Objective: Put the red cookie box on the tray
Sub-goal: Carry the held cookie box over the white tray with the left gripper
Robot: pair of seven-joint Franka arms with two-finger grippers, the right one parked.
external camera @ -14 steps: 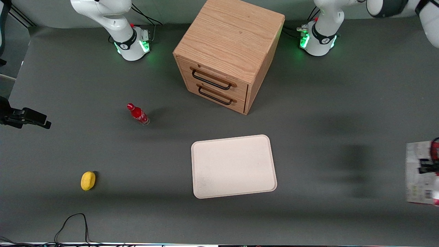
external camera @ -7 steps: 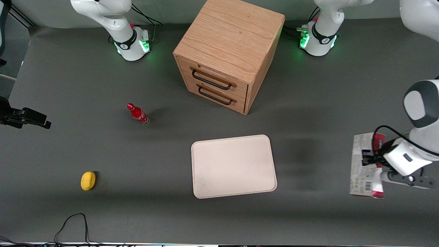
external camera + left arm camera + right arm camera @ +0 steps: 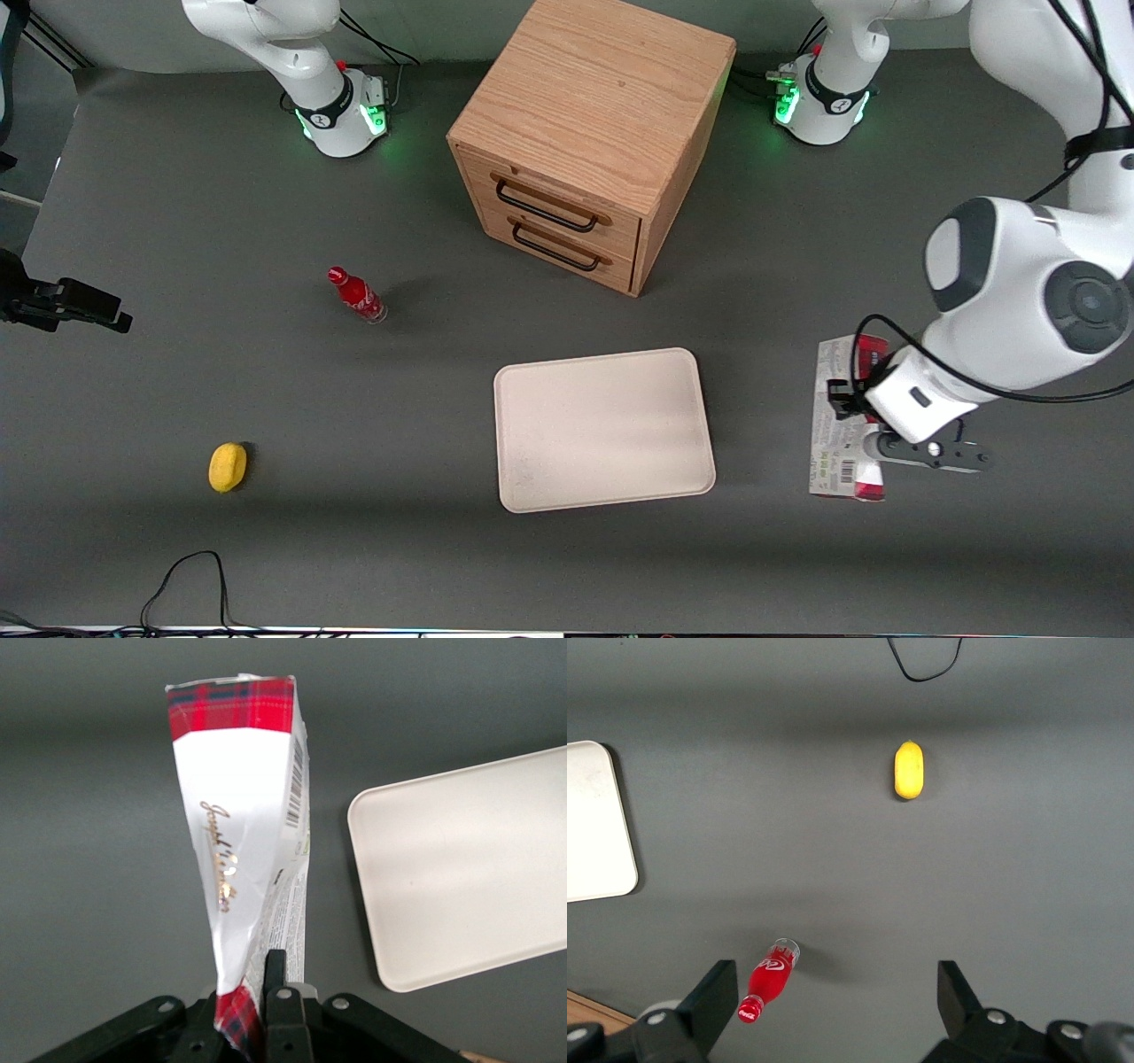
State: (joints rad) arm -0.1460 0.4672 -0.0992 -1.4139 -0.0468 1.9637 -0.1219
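The red cookie box [image 3: 835, 424] hangs in the air beside the tray [image 3: 604, 429], toward the working arm's end of the table, its pale printed face with a barcode showing. My gripper [image 3: 849, 409] is shut on it, mostly covered by the white wrist. In the left wrist view the red cookie box [image 3: 248, 850] is a thin carton with red plaid ends, clamped between the black fingers [image 3: 276, 992] of the gripper [image 3: 257, 1005]. The cream-white tray [image 3: 469, 864] lies flat on the table beside the box, with nothing on it.
A wooden two-drawer cabinet [image 3: 589, 133] stands farther from the front camera than the tray. A small red soda bottle [image 3: 356, 295] and a yellow lemon-like object [image 3: 228, 466] lie toward the parked arm's end. A black cable [image 3: 190, 585] loops at the near edge.
My gripper has carried the red cookie box sideways from the edge of the front view toward the tray, and more of the white arm now shows.
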